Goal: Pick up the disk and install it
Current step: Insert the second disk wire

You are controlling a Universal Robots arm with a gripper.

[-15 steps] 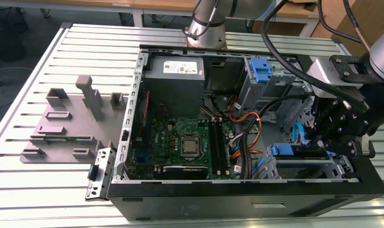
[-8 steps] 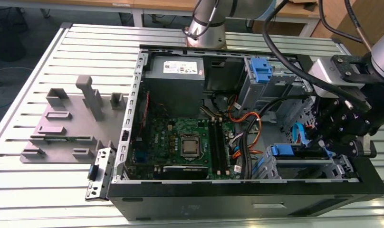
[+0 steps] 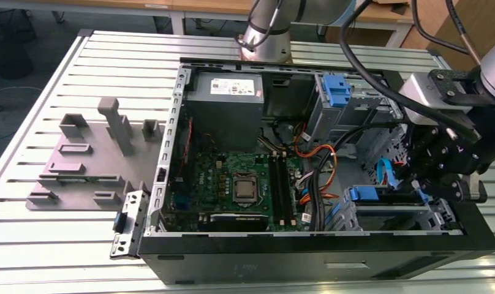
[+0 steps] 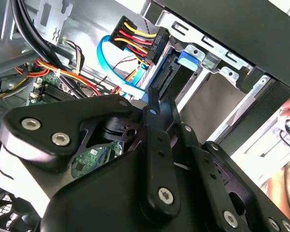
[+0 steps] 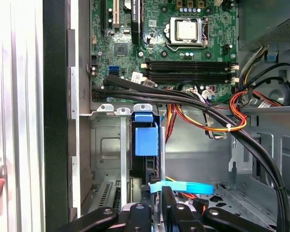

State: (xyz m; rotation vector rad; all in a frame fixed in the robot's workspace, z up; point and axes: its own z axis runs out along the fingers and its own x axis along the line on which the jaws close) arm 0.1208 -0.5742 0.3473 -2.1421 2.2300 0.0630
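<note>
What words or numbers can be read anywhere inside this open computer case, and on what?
"DELL" can be read.
White sticker on the grey metal power-supply box: print too small.
Green motherboard circuit board: white letters "DELL".
Silver square processor lid: nothing legible.

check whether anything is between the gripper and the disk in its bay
Yes. In the first wrist view a light-blue flat cable crosses right by the gripper, between it and the blue tab of the disk, which sits in the drive cage.
</note>
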